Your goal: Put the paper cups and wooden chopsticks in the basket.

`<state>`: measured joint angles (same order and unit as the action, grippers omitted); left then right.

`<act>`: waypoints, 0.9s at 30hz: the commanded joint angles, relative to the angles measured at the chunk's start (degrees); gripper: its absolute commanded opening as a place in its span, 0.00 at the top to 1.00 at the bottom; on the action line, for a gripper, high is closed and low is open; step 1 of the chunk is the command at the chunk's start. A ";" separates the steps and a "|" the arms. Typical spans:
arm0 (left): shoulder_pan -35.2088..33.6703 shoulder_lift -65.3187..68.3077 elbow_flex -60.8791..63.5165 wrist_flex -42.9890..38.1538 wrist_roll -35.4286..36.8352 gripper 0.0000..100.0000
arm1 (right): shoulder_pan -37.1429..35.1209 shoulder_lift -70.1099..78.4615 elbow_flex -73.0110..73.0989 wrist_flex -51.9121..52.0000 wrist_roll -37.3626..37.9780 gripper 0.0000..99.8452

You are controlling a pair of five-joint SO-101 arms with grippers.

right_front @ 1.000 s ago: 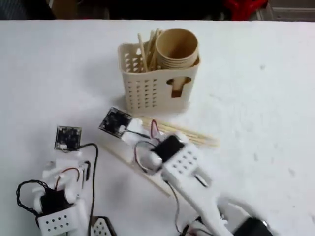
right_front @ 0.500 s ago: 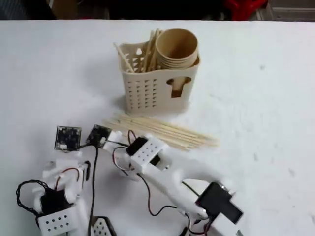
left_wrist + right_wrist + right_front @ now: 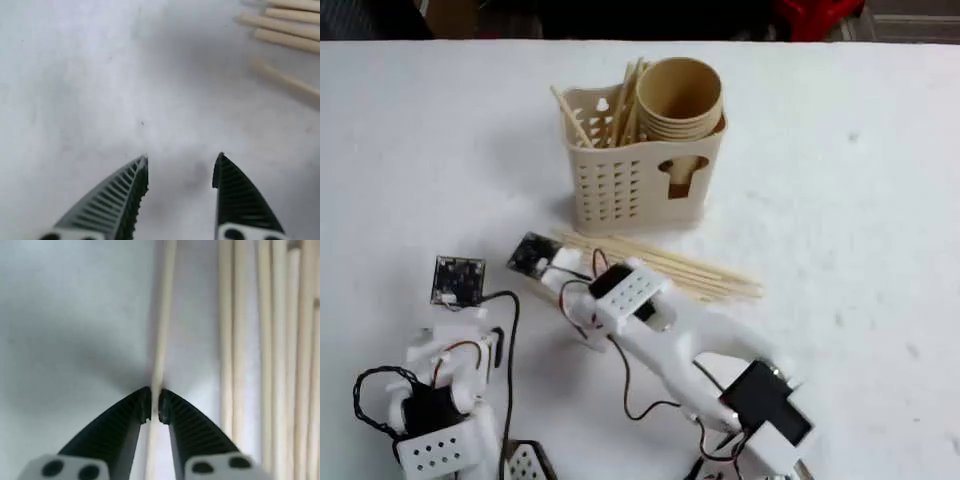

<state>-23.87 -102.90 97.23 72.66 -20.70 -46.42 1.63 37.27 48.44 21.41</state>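
A cream slotted basket (image 3: pixel 620 190) stands at the table's far middle, holding stacked paper cups (image 3: pixel 680 95) and some upright chopsticks (image 3: pixel 620 100). Several wooden chopsticks (image 3: pixel 670 268) lie flat on the table just in front of it. The right arm (image 3: pixel 630 295) reaches in low from the near right, over the left end of that row. My right gripper (image 3: pixel 154 405) is shut on a single chopstick (image 3: pixel 162 330) that lies apart from the others (image 3: pixel 270 340). My left gripper (image 3: pixel 182 157) hangs open over bare table, with chopstick ends (image 3: pixel 280 37) a short way ahead of it.
The left arm (image 3: pixel 440 400) sits at the near left corner with its camera board (image 3: pixel 458 280) and loose black cables. White tabletop (image 3: pixel 860 200) stretches open to the right of the basket. Dark clutter lies beyond the far edge.
The right arm swung its wrist left and down over the loose chopsticks, then edged slightly back right. One chopstick in the basket now leans left. The left arm stayed still.
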 commanded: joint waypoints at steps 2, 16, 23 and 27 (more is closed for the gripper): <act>-0.31 -0.22 -0.18 0.09 -0.26 0.78 | 3.38 -5.14 -1.23 0.92 -0.26 0.98; -0.31 -0.22 -0.18 0.09 -0.26 0.78 | 6.64 -42.51 -2.73 3.03 -3.43 0.98; -0.31 -0.22 -0.18 0.09 -0.26 0.78 | 8.13 -41.71 -20.66 -0.04 -3.60 0.98; -0.31 -0.22 -0.18 0.09 -0.26 0.78 | 8.75 -30.90 -33.14 -0.48 -3.69 0.98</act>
<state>-23.87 -102.90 97.23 72.66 -20.70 -38.86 -35.21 14.24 49.58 18.24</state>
